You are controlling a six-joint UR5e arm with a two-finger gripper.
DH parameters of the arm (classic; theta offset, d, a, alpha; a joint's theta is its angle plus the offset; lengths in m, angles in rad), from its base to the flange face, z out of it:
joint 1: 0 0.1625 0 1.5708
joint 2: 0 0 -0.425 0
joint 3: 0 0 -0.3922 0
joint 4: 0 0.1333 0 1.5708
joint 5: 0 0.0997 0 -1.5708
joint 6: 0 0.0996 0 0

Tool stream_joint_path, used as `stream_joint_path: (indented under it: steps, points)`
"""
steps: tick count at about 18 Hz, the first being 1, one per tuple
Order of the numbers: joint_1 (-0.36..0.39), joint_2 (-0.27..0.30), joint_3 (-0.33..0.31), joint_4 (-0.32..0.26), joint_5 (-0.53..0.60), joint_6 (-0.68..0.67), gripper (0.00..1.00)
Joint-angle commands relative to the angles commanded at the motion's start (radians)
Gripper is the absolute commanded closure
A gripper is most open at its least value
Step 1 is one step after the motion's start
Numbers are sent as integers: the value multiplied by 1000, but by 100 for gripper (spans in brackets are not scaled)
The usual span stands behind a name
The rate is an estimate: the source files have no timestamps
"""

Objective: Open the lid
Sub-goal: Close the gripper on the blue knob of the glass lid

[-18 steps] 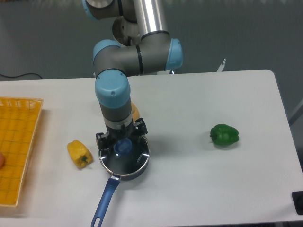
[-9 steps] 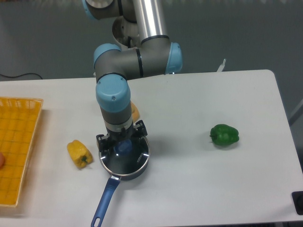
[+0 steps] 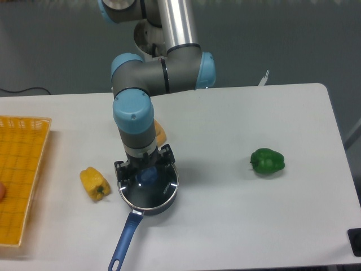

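The round glass lid [image 3: 162,188] with its metal rim lies on the dark saucepan [image 3: 127,236], whose blue handle points toward the table's front edge. The lid's blue knob [image 3: 149,175] shows just below the wrist. My gripper [image 3: 144,168] hangs straight down over the lid. Its black fingers [image 3: 120,169] stand apart on either side of the knob, open. I cannot tell whether the fingers touch the knob.
A yellow pepper [image 3: 94,183] lies just left of the saucepan. An orange object [image 3: 161,134] is partly hidden behind the arm. A green pepper [image 3: 267,161] sits at the right. An orange basket [image 3: 20,175] stands at the left edge, and a black object [image 3: 355,241] at the front right corner.
The arm has hardly moved over the lid, and the blue knob shows about as much as before. Lid and saucepan have not moved.
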Motion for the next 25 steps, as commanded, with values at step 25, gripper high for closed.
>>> stream_joint_path:
  steps: [25]
  points:
    - [0,-11,0,3,8,3,6]
